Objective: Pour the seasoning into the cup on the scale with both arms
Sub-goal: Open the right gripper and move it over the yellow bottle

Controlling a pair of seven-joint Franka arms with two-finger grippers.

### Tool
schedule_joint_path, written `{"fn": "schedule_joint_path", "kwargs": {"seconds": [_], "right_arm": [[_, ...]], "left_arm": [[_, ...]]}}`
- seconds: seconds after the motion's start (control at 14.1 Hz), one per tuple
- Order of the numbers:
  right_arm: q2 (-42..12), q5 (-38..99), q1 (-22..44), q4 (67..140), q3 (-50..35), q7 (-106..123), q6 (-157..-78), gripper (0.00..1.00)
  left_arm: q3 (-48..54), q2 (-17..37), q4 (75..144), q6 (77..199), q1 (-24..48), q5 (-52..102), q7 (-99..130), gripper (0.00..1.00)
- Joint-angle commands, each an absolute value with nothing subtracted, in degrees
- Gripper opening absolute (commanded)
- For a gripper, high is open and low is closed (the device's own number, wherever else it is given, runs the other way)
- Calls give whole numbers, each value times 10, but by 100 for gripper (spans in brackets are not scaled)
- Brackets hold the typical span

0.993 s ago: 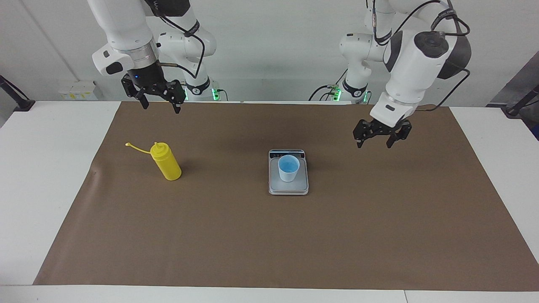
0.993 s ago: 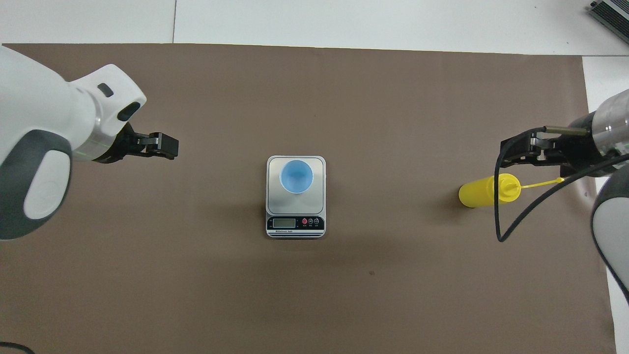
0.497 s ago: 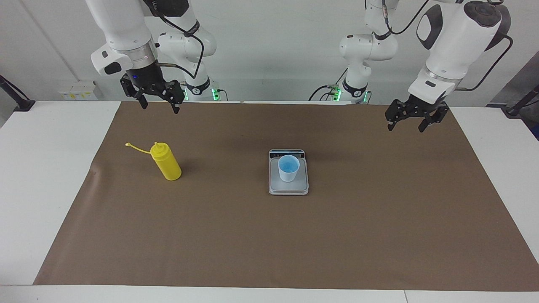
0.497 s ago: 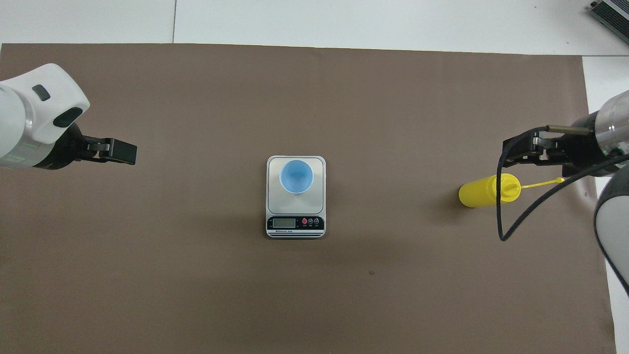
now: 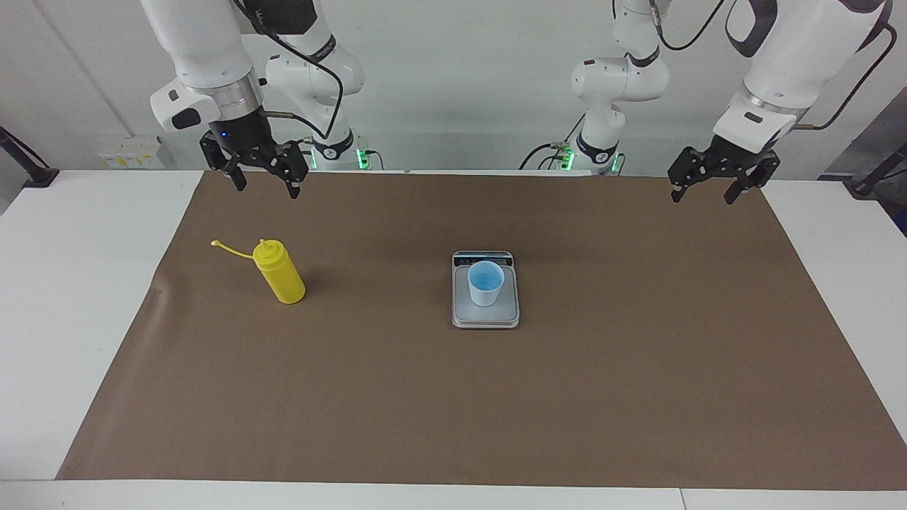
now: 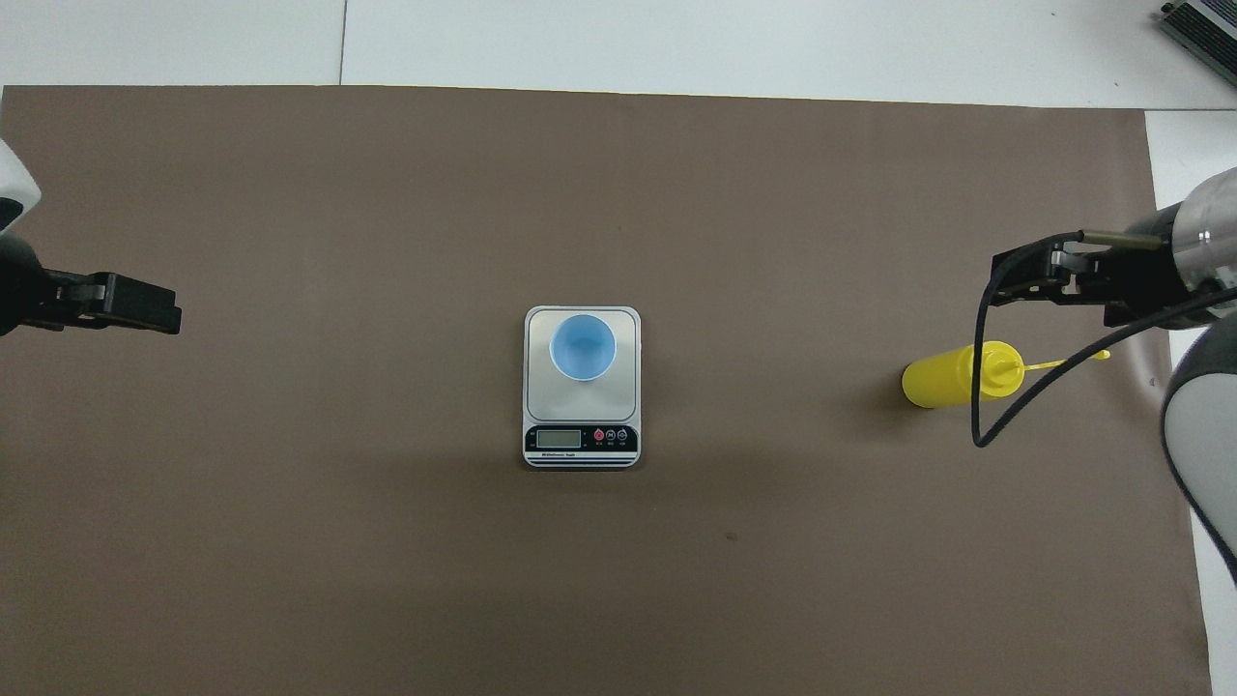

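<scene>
The yellow seasoning bottle [image 5: 280, 273] [image 6: 942, 379] stands upright on the mat toward the right arm's end, its cap strap sticking out sideways. A pale blue cup [image 5: 485, 283] [image 6: 583, 346] sits on the silver scale [image 5: 464, 316] [image 6: 541, 398] at the mat's middle, the display strip facing the robots. My right gripper [image 5: 266, 185] [image 6: 999, 284] hangs open and empty in the air over the mat beside the bottle, apart from it. My left gripper [image 5: 701, 197] [image 6: 174, 317] hangs open and empty over the mat's edge at the left arm's end.
A brown mat [image 5: 453, 411] covers most of the white table [image 5: 78, 234]. A black clamp arm [image 5: 28, 170] stands at the table's corner by the right arm, and another [image 5: 875, 173] by the left arm. A grey device [image 6: 1203, 29] lies off the mat's corner.
My left gripper has risen and swung away from the scale out to its own end of the mat. The right gripper has shifted slightly. Bottle, cup and scale have not moved.
</scene>
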State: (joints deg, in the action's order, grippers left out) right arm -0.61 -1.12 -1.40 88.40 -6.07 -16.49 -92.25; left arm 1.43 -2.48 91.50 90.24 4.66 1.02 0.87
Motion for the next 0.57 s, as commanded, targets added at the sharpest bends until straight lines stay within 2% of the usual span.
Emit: {"fn": "schedule_joint_path", "kwargs": {"seconds": [0.0, 0.07, 0.21, 0.5], "right_arm": [[3, -4, -49, 908, -62, -156, -961, 100], [4, -4, -62, 917, -62, -157, -969, 93], [6, -3, -78, 931, -62, -176, -973, 88], [-9, 70, -124, 948, -62, -314, -976, 88]], "left_arm": [[15, -27, 925, 902, 36, 8, 1, 100], [15, -27, 925, 908, 33, 8, -3, 100], [15, -29, 936, 911, 33, 7, -7, 100], [15, -35, 953, 921, 20, 5, -32, 100]]}}
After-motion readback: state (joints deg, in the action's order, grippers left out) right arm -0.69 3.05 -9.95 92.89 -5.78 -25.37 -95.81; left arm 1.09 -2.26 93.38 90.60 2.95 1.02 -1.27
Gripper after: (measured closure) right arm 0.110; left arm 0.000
